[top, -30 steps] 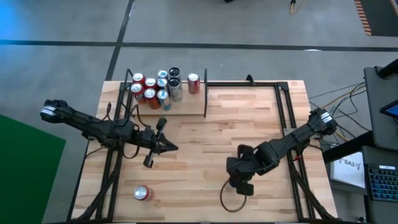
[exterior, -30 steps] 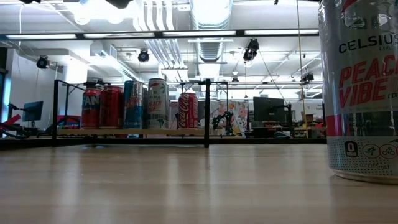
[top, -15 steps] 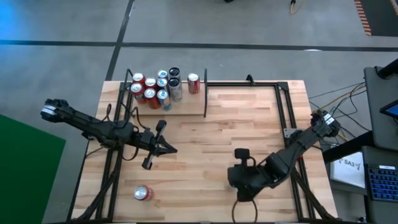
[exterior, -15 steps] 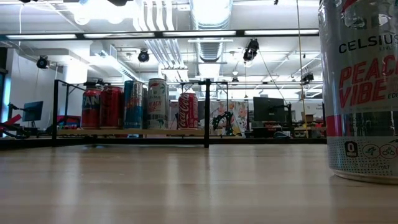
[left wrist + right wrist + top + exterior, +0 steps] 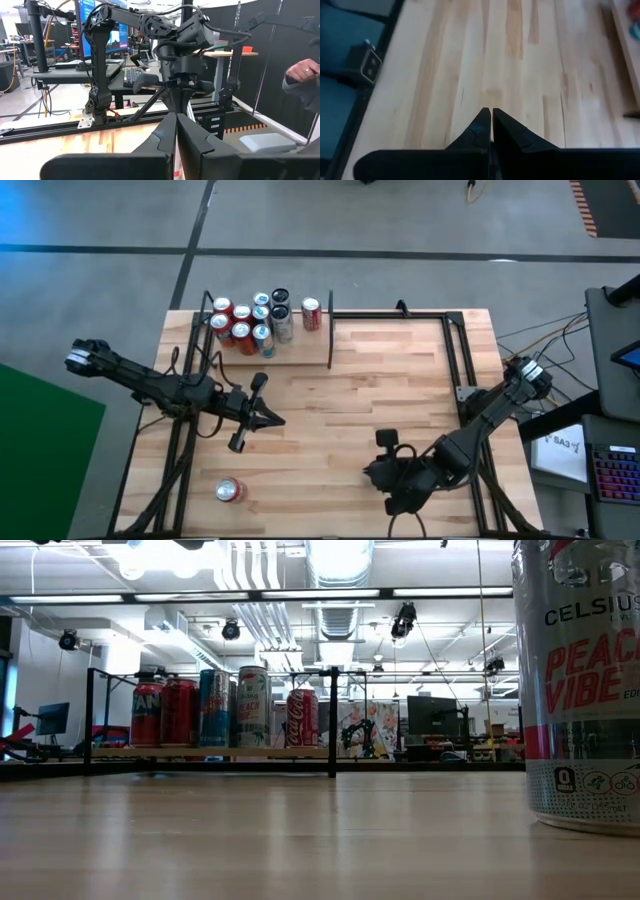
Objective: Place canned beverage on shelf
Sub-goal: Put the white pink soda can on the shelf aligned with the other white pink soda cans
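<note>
Your loose can (image 5: pixel 228 490) stands near the front-left corner of the tabletop (image 5: pixel 400 390), upright with its silver top facing the overhead camera; nothing is touching it. It's most likely the same silver can (image 5: pixel 578 680) that fills the right edge of the low view. I'd expect rigid thin aluminium: firm if it's full, easy to dent if you squeeze hard, with a smooth, slick wall, so it could slip or tip. Grip it across the cylinder at mid-height with the fingers square to the wall, not at the rim. At the back-left corner, the shelf (image 5: pixel 300 352) already carries a cluster of cans (image 5: pixel 252 320), bunched left of its black upright divider rod (image 5: pixel 331 330); the board right of that rod is bare. The left gripper (image 5: pixel 272 418) hangs over the left-centre of the tabletop with its fingers pressed together, holding nothing, well apart from the loose can. The right gripper (image 5: pixel 392 480) is near the front edge, right of centre, also pinched shut and empty; its wrist camera shows only bare planks past the fingertips. Compared with a second ago, the right arm has swung back toward the front edge and turned its wrist. The left arm, the loose can and the shelf cluster haven't moved. Beyond the table, the left wrist camera catches a person's hand (image 5: pixel 304 72).
</note>
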Robot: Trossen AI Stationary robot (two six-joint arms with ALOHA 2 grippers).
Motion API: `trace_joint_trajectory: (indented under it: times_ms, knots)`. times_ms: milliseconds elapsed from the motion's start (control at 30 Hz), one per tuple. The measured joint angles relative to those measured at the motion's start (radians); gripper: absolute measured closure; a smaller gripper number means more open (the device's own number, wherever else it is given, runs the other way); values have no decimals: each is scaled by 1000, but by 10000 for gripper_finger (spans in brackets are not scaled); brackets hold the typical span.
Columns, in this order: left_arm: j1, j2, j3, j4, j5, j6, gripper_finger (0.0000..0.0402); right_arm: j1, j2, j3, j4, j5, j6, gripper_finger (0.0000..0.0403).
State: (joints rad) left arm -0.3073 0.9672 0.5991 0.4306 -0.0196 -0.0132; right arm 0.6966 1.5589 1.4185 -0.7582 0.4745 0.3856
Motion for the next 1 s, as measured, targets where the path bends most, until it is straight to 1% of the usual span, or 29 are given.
trace_joint_trajectory:
  times_ms: [167, 333, 467, 567, 667, 800, 1000]
  knots:
    - [0, 0, 0, 6, 0, -6, 402, -1, -84, -111, 185, 2, -95, 394]
    - [0, 0, 0, 7, 0, -7, 402, -1, -184, -268, 340, 2, -114, 394]
    - [0, 0, 0, 9, -40, -7, 402, -1, -248, -413, 541, 2, -140, 394]
    - [0, 0, 0, 11, -62, -7, 402, 0, -277, -494, 649, 0, -142, 394]
    - [0, 0, 0, 13, -63, -8, 402, 2, -283, -531, 660, -3, -106, 394]
    - [0, 0, 0, 13, -86, -8, 402, 2, -282, -541, 661, -3, -64, 394]
    - [0, 0, 0, 13, -102, -8, 402, 1, -280, -524, 660, -3, -82, 392]
